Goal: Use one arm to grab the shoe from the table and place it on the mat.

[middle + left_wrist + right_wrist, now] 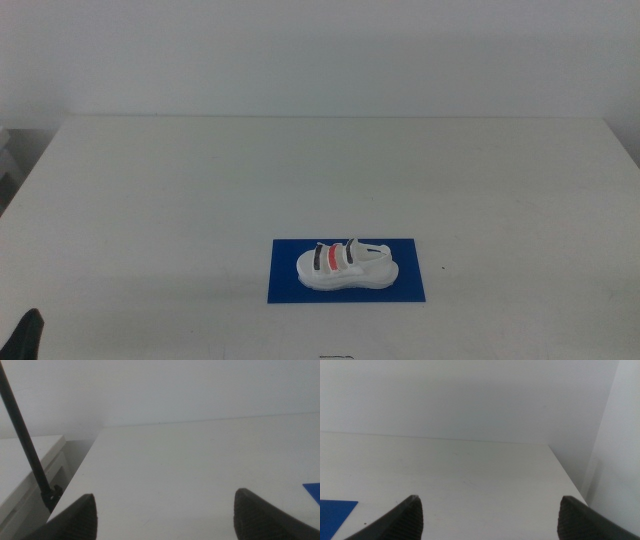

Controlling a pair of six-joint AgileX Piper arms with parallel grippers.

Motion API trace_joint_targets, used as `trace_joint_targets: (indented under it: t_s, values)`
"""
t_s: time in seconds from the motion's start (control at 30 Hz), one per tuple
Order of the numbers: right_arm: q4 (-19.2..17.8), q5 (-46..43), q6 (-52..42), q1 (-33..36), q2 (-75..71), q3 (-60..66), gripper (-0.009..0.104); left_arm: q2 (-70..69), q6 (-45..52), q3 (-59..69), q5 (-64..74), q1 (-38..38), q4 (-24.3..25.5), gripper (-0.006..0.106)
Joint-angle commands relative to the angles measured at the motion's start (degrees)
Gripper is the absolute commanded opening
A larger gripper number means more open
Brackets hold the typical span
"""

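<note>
White shoe point(347, 265) upright – resting on blue mat point(415, 285)

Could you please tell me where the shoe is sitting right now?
In the middle view, the shoe rests on the blue mat, near the table's front edge, slightly right of centre.

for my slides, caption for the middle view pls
White strapped shoe resting on the blue mat on a white table.
</note>
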Motion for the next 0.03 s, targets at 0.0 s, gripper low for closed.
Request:
trace_joint_targets:
  t_s: [0.0]
  values:
    - [-0.51,-4.32,-0.25,0.14,-1.11,-1.06,0.094,-1.28,-0.89,-0.19,-4.77,-0.11,-0.49,0.094]
